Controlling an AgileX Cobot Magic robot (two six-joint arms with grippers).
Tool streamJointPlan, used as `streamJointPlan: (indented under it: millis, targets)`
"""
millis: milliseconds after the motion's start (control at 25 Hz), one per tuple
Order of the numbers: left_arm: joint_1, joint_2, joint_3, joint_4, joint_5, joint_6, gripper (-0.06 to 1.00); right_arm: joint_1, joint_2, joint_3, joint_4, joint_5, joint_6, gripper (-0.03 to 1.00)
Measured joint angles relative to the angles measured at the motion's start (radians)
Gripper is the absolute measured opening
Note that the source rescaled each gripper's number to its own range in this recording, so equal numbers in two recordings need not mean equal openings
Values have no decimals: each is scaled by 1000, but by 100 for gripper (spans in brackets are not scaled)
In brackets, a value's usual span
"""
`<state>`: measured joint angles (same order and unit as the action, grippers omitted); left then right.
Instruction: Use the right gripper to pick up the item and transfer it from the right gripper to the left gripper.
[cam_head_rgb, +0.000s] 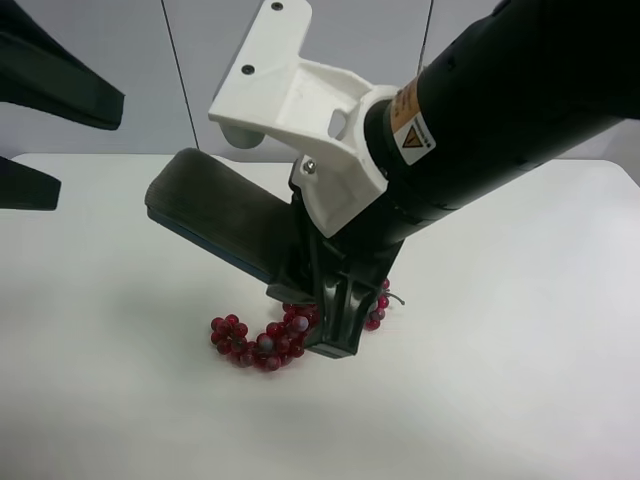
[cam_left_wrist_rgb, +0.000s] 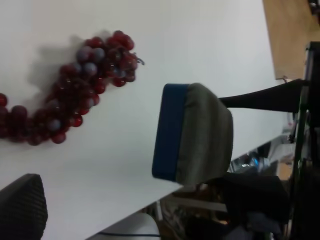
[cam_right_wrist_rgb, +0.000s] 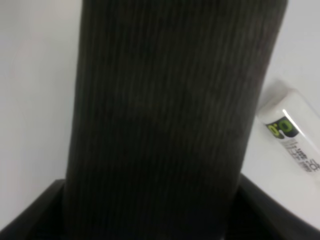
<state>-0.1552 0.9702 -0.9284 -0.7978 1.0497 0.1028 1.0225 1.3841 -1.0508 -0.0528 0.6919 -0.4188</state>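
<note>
The item, a dark grey felt block on a blue base, is held in the air above the white table. The right gripper, on the thick black arm with the white wrist part, is shut on one end of it. The item fills the right wrist view. The left gripper is open and empty at the exterior high view's left edge, a short way from the item's free end. In the left wrist view the item hangs ahead, and one black finger shows.
A string of dark red grapes lies on the table under the right gripper; it also shows in the left wrist view. A white bottle with a green-black label lies on the table in the right wrist view.
</note>
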Motion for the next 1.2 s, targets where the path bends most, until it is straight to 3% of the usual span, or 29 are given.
streamJointPlan:
  millis: [440, 760, 960, 1120, 1200]
  targets:
    - [0, 90, 0, -102, -1, 67, 100, 0, 0, 0, 150, -125, -83, 1]
    - [0, 91, 0, -197, 56, 96, 96, 0, 0, 0, 173, -231, -105, 1]
    - [0, 91, 0, -235, 77, 97, 66, 0, 0, 0, 191, -270, -105, 1]
    - [0, 91, 0, -277, 77, 97, 28, 0, 0, 0, 239, -276, -105, 1]
    - [0, 91, 0, -253, 73, 106, 9, 0, -1, 0, 251, -269, -105, 0]
